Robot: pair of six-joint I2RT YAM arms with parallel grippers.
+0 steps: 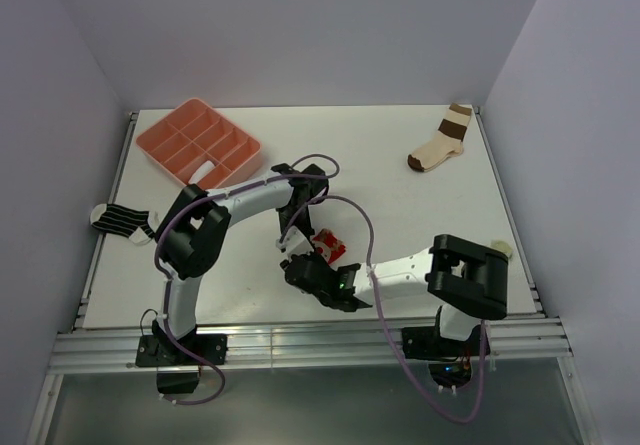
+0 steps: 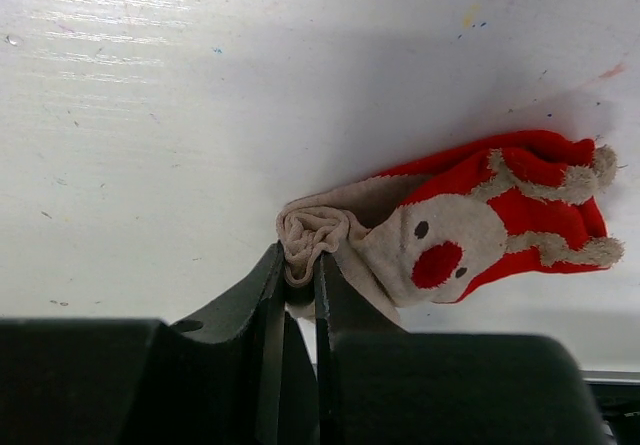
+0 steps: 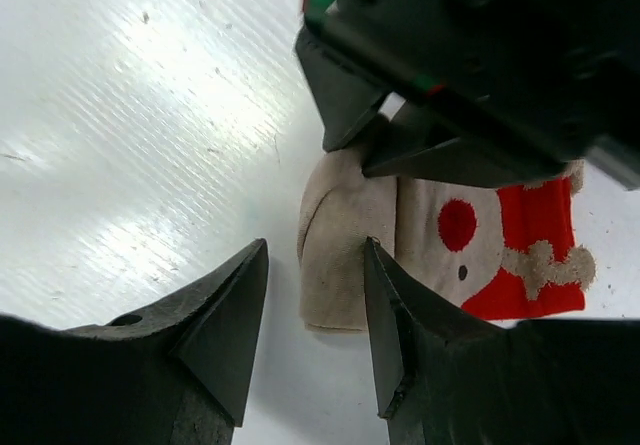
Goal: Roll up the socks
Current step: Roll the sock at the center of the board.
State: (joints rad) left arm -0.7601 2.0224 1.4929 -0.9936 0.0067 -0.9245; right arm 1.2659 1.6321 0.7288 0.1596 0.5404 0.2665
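Grippers first: the left gripper (image 2: 300, 265) has its jaws nearly pressed together, pinching a bunched fold at the tan end of the tan sock with a red end (image 2: 470, 235). Its own wrist view shows this pinch plainly, along with a face pattern on the sock: a red nose and two dark eyes. The right gripper (image 3: 316, 255) has its jaws spread, low over the table (image 1: 400, 205), and the sock's tan edge reaches in between its fingertips. Only the right wrist view shows this gap, and it also shows the left gripper's fingers set on the sock from above. In the top view both tools meet at the centre-front of the table and hide most of that sock, leaving only a red patch visible. That view alone records the black-and-white thin-striped sock (image 1: 122, 220) at the left table edge, a pink divided tray (image 1: 166, 117) at rear left with a white item (image 1: 205, 172) in one near compartment, and a cream sock with brown bands (image 1: 440, 145) at rear right, all well apart from the grippers.
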